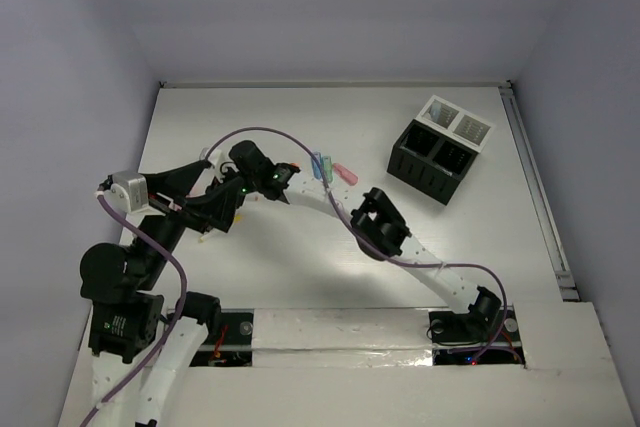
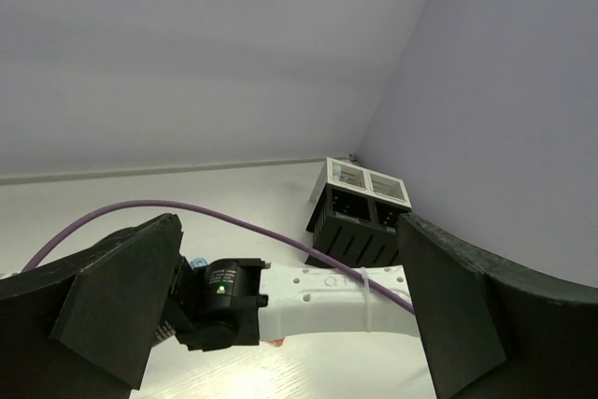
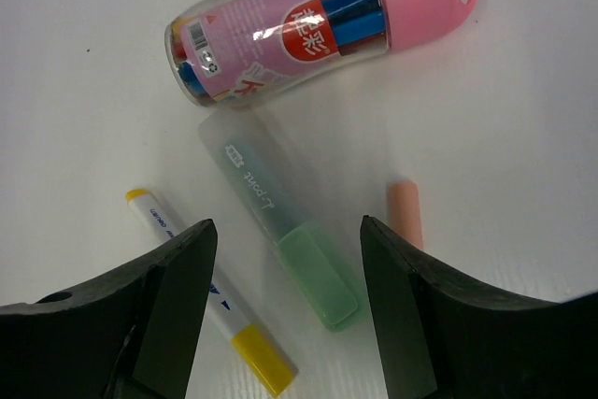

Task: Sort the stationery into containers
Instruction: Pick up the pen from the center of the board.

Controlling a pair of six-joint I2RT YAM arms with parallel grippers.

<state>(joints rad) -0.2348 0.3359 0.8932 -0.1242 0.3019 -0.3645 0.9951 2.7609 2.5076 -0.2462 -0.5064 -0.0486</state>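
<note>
Green-capped marker [image 3: 280, 231] | lies on tabletop [image 3: 523, 137] just beside pink pen bottle [image 3: 318, 21] | my right end effector [image 3: 285, 324] spread above it, empty | likely light, stiff, slick plastic | I'd grip mid-barrel

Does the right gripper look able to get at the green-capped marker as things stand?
Probably yes. The right gripper hangs open right over the green-capped marker, which lies flat between its fingers with nothing on top. The yellow-capped pen and peach stub lie apart on either side.
</note>
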